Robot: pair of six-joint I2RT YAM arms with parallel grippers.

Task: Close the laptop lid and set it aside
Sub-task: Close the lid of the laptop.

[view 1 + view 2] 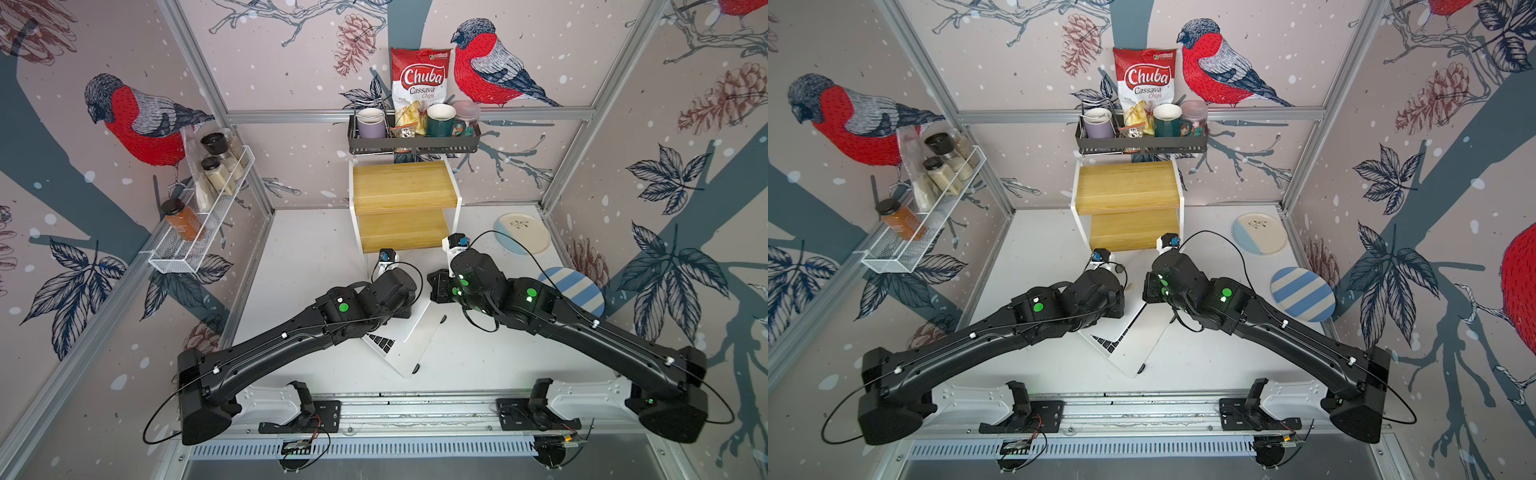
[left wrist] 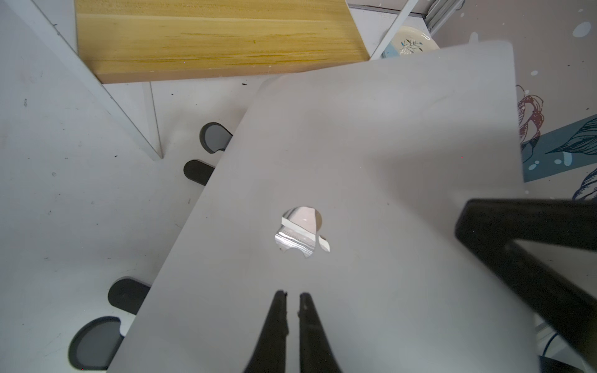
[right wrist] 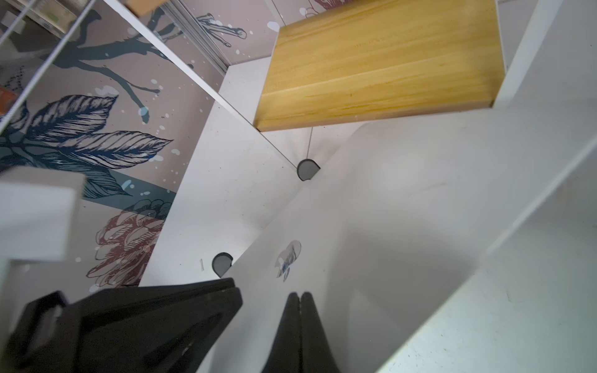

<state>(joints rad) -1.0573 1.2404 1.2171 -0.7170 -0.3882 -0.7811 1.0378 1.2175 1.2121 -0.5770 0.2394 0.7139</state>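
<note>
The silver-white laptop (image 1: 395, 353) lies mid-table at an angle, and a strip of its black keys shows beside the left arm. The laptop lid (image 2: 371, 155) leans partway down over the keys, its outer face with the logo turned up. My left gripper (image 2: 293, 295) is shut and empty, its tips just below the logo. My right gripper (image 3: 300, 294) is also shut and empty, over the same outer face of the laptop lid (image 3: 387, 210). Whether either tip touches the panel cannot be told. In both top views the wrists hide the fingertips and the screen.
A two-step wooden shelf (image 1: 401, 203) stands right behind the laptop. A cream and blue plate (image 1: 521, 232) and a striped plate (image 1: 573, 291) lie at the right wall. A black basket (image 1: 413, 143) and a white spice rack (image 1: 199, 232) hang on the walls.
</note>
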